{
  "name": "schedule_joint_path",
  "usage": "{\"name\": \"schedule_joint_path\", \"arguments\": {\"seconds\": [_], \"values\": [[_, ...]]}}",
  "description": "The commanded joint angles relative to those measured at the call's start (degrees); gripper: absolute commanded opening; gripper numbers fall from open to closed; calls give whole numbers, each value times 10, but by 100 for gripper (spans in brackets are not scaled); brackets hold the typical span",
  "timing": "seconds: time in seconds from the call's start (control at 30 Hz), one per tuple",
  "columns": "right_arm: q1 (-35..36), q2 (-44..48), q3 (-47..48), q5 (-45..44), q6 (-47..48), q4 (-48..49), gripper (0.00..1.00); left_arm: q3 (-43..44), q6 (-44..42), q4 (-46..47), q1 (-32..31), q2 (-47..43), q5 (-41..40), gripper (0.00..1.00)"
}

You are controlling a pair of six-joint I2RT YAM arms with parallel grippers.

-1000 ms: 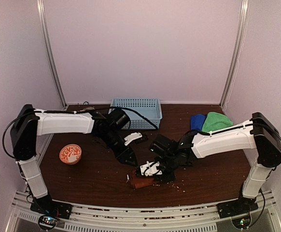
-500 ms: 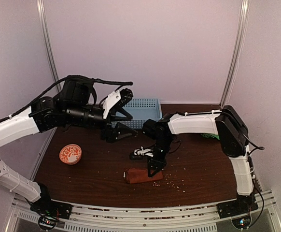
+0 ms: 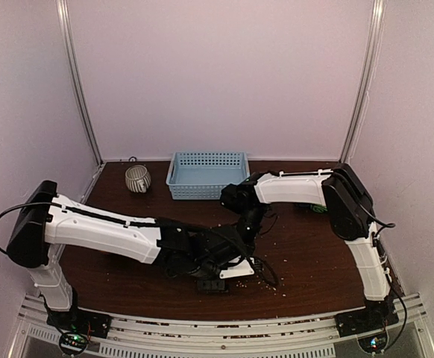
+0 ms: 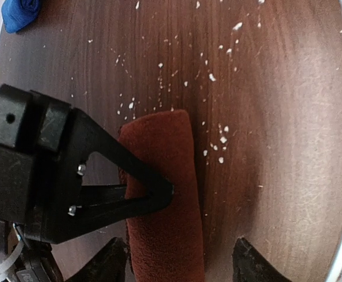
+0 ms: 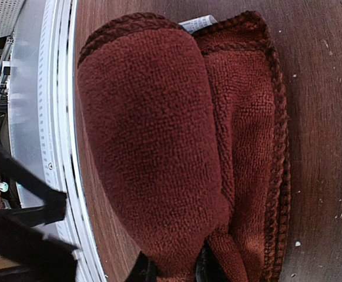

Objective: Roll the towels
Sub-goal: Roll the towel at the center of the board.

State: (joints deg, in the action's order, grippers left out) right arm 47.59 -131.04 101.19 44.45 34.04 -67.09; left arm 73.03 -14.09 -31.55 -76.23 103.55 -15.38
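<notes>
Left gripper (image 4: pixel 181 265) released. Its two fingertips (image 4: pixel 113 264) stand wide apart at the bottom edge of the left wrist view, straddling one end of the rust-red towel (image 4: pixel 159 141). Only the tips show. One sits just beside the cloth, the other apart from it. Nothing held.

Right gripper (image 5: pixel 172 269) pinched narrow on the same towel. In its own view two dark tips are barely in frame, with rust-red pile filling the gap between them. From the left wrist, one black triangular finger lies across the top of the roll; the second finger is hidden behind it.

Towel is a short roll lying on the dark wood table (image 4: pixel 277 117), centre, close to the metal rail (image 5: pixel 42 117) at the near edge. A flatter hemmed layer runs alongside the thick rolled body. A pale label (image 5: pixel 197 23) peeks out at one end.

Overhead, the roll is almost wholly hidden under both wrists.

Blue towel (image 4: pixel 19 13) cut off by the frame corner; rolled or flat, cannot tell. Green towel (image 3: pixel 318 208) shows only as a sliver behind the right forearm, right side. Light blue basket (image 3: pixel 207 173) far centre, striped mug (image 3: pixel 136 179) left of it. White crumbs (image 4: pixel 221 141) scattered around the roll. Dark bars (image 5: pixel 24 229) at lower left of the right wrist view, blurred, not identifiable.
</notes>
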Motion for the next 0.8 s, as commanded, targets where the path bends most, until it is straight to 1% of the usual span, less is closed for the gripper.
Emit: {"name": "schedule_joint_path", "arguments": {"seconds": [0.0,0.13,0.23,0.33,0.43,0.5,0.57,0.6,0.63,0.77], "values": [[13,-80,-42,-103,-8,6,8,8,-25,12,0,22,-63,62],[13,-80,-44,-103,-9,9,8,13,-31,3,0,50,-98,61],[13,-79,-45,-100,-9,9,8,11,-34,2,1,61,-95,60],[13,-76,-44,-99,-8,9,8,9,-29,6,3,69,-79,55],[13,-70,-43,-97,-6,7,9,13,-25,5,5,82,-77,49],[13,-60,-42,-91,-2,1,10,14,-21,5,6,87,-77,46],[10,-45,-31,-79,25,-31,16,14,-19,5,9,91,-75,43],[5,-31,-22,-71,45,-52,22,12,-18,5,11,93,-75,42],[-1,-13,-17,-63,62,-65,28,10,-16,5,15,95,-73,41],[-26,78,11,-52,97,-89,42,4,-9,5,32,99,-44,33]]}}
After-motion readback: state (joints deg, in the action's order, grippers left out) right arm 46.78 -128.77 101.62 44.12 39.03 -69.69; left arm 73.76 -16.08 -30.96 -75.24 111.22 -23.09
